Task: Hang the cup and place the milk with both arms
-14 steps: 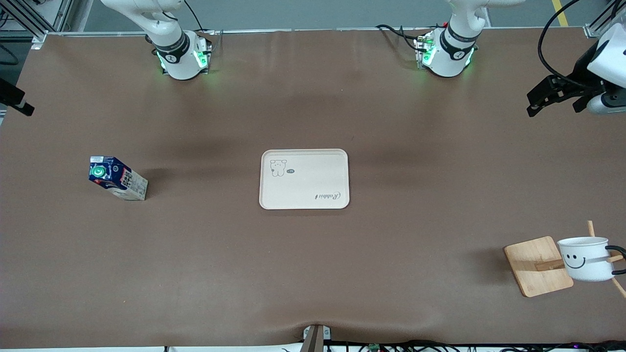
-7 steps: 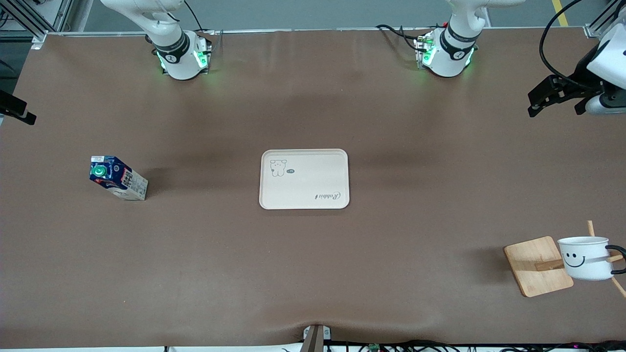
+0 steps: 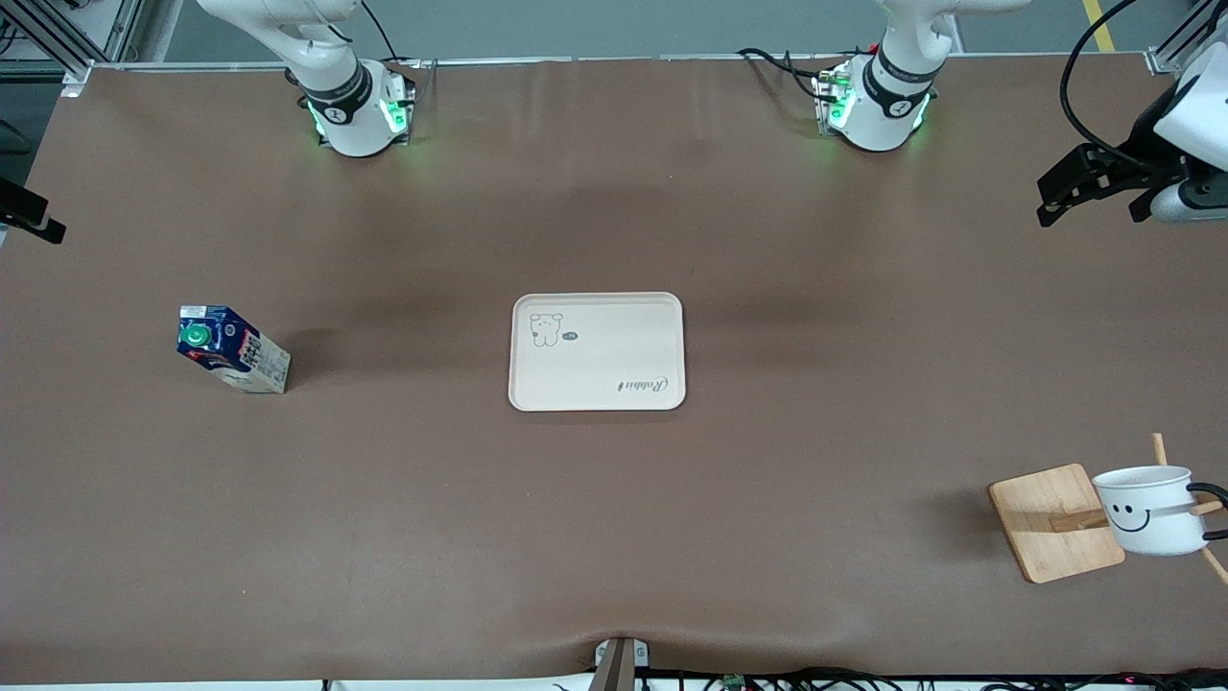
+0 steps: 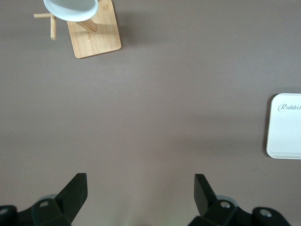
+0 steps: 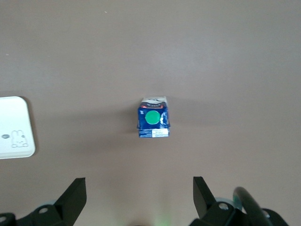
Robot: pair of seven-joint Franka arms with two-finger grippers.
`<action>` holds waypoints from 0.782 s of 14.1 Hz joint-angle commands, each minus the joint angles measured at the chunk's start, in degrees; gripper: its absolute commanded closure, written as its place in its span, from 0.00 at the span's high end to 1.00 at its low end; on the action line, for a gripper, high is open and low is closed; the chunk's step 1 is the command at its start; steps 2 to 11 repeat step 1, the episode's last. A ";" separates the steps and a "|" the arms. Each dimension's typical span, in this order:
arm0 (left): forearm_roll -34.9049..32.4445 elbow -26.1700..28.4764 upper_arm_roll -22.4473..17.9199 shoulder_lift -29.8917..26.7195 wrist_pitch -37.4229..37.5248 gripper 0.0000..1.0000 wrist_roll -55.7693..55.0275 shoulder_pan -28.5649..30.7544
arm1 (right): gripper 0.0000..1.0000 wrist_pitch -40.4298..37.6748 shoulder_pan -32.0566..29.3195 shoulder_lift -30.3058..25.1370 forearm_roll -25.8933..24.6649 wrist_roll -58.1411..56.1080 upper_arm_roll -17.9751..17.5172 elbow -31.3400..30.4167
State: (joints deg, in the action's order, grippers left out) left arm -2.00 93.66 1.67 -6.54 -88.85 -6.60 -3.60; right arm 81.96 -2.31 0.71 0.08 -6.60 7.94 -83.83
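Observation:
The cup point(image 3: 1148, 510) hangs on a wooden rack point(image 3: 1055, 521) near the front camera at the left arm's end, its handle at a peg. The left wrist view shows its rim point(image 4: 70, 8) over the rack's base point(image 4: 96, 35). The milk point(image 3: 233, 350) stands on the table toward the right arm's end, apart from the tray. In the right wrist view its green cap faces up point(image 5: 153, 118). My left gripper point(image 3: 1094, 197) point(image 4: 140, 188) is open and empty, high over the table's edge. My right gripper point(image 3: 29, 213) point(image 5: 139, 188) is open and empty, high over the other edge.
A beige tray point(image 3: 597, 351) with a rabbit print lies at the table's middle; it also shows in the left wrist view point(image 4: 284, 127) and the right wrist view point(image 5: 16, 127). The brown table point(image 3: 614, 537) carries nothing else.
My right gripper has shifted a little at the picture's edge. My left gripper has not moved. The cup, the milk and the tray have stayed put.

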 commanded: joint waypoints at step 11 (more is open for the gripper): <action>0.06 -1.64 -0.53 0.74 1.22 1.00 0.10 -0.26 | 1.00 -1.18 0.47 0.08 -1.31 -0.61 0.06 1.04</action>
